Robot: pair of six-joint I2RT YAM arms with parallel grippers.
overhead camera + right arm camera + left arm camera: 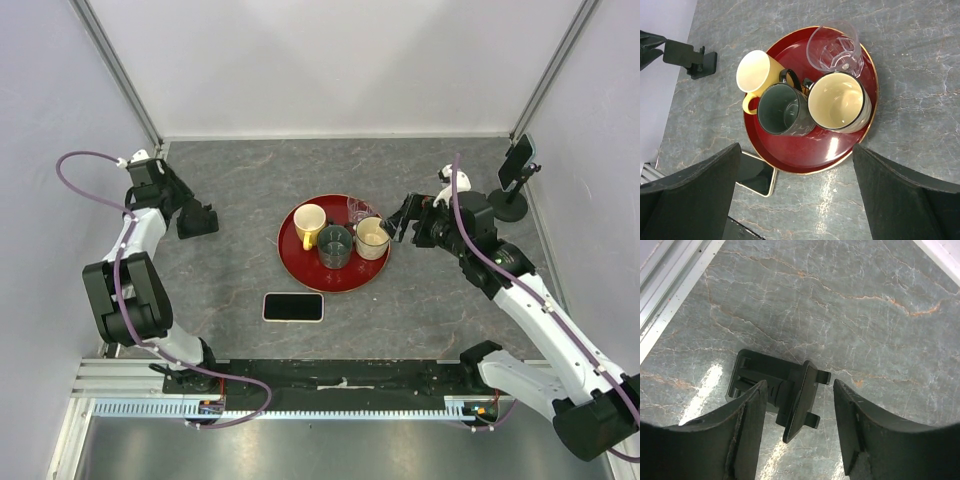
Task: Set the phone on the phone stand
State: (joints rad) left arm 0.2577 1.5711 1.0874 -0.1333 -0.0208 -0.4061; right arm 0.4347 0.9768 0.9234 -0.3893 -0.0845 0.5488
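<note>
Left wrist: left gripper [799,386] parted astride matte black stand [756,369] — right gripper [796,148] wide.

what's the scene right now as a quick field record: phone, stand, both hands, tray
phone: flat on the table, dark face up, just in front of the tray, not held
phone stand: on the table at the left, nothing on it
left hand: over the phone stand, fingers apart on either side of its upright plate, no grip visible
right hand: open, empty, beside the tray's right edge
tray contents: yellow mug, dark mug, cream mug, clear glass
task status: phone not yet on stand
</note>
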